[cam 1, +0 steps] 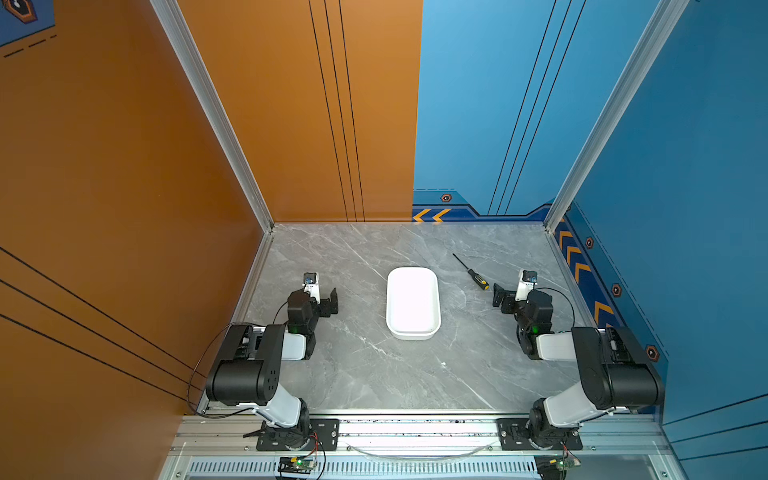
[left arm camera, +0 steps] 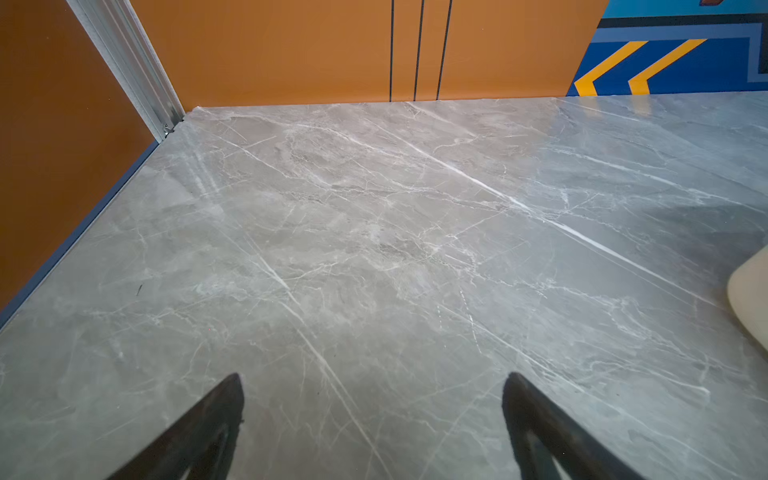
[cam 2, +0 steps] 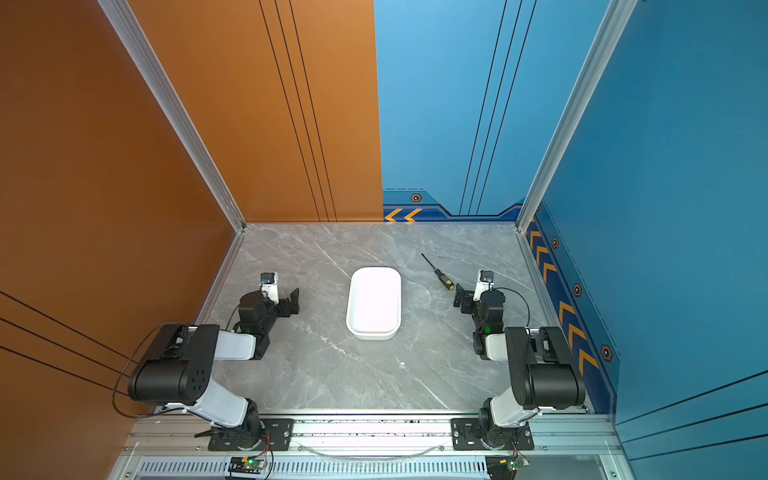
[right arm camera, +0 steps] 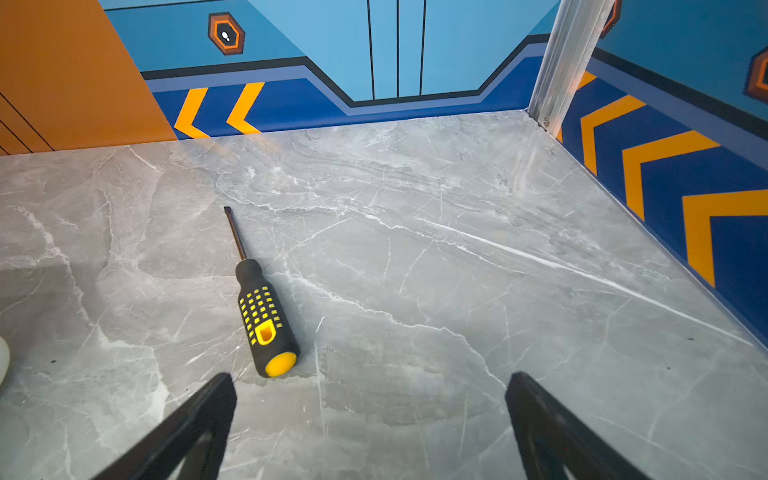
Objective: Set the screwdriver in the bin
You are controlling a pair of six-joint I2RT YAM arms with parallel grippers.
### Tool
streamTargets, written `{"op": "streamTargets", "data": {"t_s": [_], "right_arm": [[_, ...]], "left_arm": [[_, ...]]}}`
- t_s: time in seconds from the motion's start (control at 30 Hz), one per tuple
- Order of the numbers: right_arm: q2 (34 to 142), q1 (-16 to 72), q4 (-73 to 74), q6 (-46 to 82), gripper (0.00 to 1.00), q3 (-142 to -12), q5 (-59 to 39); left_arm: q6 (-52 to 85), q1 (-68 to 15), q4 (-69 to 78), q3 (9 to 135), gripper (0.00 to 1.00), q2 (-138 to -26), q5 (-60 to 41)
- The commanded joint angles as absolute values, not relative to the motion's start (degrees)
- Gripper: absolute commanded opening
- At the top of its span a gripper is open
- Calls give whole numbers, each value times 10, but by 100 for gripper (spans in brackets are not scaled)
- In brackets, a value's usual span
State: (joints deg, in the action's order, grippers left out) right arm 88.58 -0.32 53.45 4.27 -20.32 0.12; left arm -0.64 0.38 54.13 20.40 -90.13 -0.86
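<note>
Nearest, table (cam 1: 374,374): grey marble-pattern top, seen in both top views.
Left gripper (cam 1: 328,303): jaws spread wide, holding nothing, over bare table on the left side; the left wrist view shows the same.
Right gripper (cam 1: 500,299): jaws spread wide, holding nothing, over the table on the right side.
Bin (cam 1: 413,332): white, mid-table between the two grippers, long side running near to far.
Screwdriver (cam 1: 473,274): lying flat on the table, outside the Bin, to its right and apart from it; yellow end cap just ahead of the Right gripper, not touched; shaft points away toward the back.
Back wall (cam 1: 374,124): orange panel left, blue panel right.
</note>
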Motion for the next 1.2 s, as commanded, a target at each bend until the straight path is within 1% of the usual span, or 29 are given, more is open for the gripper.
{"op": "streamTargets", "data": {"t_s": [0.0,0.23,0.33,0.43,0.57,0.67,0.77,0.83,1.0,1.17], "right_arm": [[887,1,525,35,100,-212,11],[886,8,529,29,100,-210,21],[886,4,525,29,100,-213,5],[872,3,492,23,100,-223,-9],[824,4,304,21,100,-308,-22],[808,4,204,4,100,-373,-51],[796,4,113,-3,100,-442,-76],[796,4,27,-21,100,-505,-107],[861,-4,-229,-70,98,-714,-213],[953,-2,-434,-94,97,-912,-256]], "left_arm": [[-7,8,533,216,98,-897,-13],[-9,2,528,218,98,-889,7],[0,3,460,228,98,-834,26],[-3,4,408,237,98,-788,13],[9,3,350,259,98,-737,-12],[38,3,338,273,98,-716,-43],[75,4,297,305,98,-704,-93],[93,5,262,330,98,-701,-144],[179,16,178,406,98,-718,-249],[244,22,188,452,98,-770,-375]]}}
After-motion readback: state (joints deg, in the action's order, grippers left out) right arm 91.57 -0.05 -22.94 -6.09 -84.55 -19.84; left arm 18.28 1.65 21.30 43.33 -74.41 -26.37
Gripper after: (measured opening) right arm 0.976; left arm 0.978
